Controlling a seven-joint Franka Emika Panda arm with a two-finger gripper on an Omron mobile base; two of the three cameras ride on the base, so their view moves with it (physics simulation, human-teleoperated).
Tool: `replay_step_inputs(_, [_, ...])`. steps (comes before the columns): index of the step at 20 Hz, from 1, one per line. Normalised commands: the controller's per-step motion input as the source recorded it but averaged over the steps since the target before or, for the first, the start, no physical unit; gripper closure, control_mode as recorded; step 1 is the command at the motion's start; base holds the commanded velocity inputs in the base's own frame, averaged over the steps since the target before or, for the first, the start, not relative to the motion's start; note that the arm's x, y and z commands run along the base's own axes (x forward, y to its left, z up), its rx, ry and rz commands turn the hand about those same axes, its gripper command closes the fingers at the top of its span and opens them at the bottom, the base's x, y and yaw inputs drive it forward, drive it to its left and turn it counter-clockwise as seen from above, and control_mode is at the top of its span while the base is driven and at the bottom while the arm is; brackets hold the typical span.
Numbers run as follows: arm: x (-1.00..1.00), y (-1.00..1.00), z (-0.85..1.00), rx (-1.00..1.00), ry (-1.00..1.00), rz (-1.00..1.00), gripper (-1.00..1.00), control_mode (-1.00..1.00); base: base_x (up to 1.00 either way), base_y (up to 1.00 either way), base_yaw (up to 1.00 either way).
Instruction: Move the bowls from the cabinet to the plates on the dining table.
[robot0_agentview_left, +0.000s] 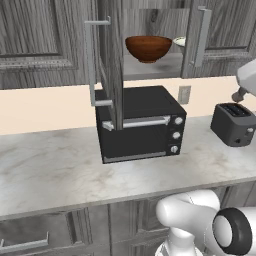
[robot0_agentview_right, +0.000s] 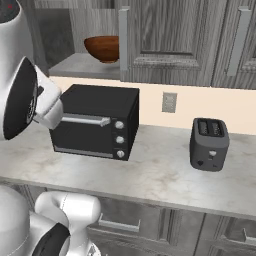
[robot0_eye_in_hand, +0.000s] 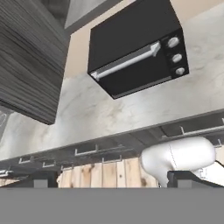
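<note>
While the cabinet (robot0_agentview_left: 112, 65) door hangs wide for access, the wooden bowl (robot0_agentview_left: 148, 48) waits near the shelf's front edge (gripper (robot0_eye_in_hand: 111, 181) fingers apart, empty).

A kitchen — marble counter (robot0_agentview_left: 60, 165), toaster oven (robot0_agentview_left: 142, 122), toaster (robot0_agentview_right: 209, 144), grey cabinets (robot0_agentview_right: 170, 40).
</note>
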Motion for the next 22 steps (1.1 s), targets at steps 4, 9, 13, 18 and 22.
replay_step_inputs(4, [0.16, -0.08, 0.00, -0.30, -0.06, 0.00, -1.00, -1.00, 0.00, 0.00, 0.00])
replay_step_inputs(9, [0.01, -0.15, -0.10, -0.30, -0.13, 0.00, -1.00, -1.00, 0.00, 0.00, 0.00])
replay_step_inputs(13, [-0.27, -0.16, -0.04, -0.17, -0.22, -0.02, -1.00, -1.00, 0.00, 0.00, 0.00])
replay_step_inputs(18, [-0.13, -0.06, -0.01, -0.13, -0.30, 0.00, -1.00, -1.00, 0.00, 0.00, 0.00])
replay_step_inputs(22, [0.00, 0.00, 0.00, -0.10, -0.29, 0.00, -1.00, -1.00, 0.00, 0.00, 0.00])
